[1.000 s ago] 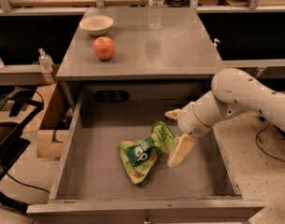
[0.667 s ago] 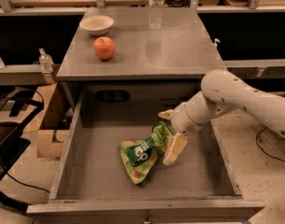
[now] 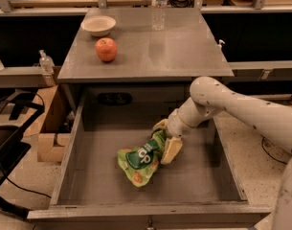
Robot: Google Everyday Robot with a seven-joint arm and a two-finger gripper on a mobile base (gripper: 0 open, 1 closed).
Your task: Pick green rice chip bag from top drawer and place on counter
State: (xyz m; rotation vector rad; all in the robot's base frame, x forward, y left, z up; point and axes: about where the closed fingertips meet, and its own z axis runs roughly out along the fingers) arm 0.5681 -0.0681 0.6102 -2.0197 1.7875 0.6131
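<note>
The green rice chip bag (image 3: 140, 160) lies crumpled on the floor of the open top drawer (image 3: 73, 143), near its middle. My gripper (image 3: 165, 138) is down inside the drawer at the bag's upper right end. Its fingers (image 3: 172, 150) stand on either side of that end, still apart, with the foil between them. The bag rests on the drawer bottom. The counter (image 3: 169, 47) is the grey tabletop above the drawer.
A red apple (image 3: 106, 49), a white bowl (image 3: 98, 25) and a clear water bottle (image 3: 158, 4) stand on the counter. My white arm (image 3: 241, 107) reaches in over the drawer's right wall. A cardboard box (image 3: 50, 128) and cables lie to the left.
My gripper has moved left and down onto the bag's right end, so its fingers now straddle the foil. The bag has hardly shifted.
</note>
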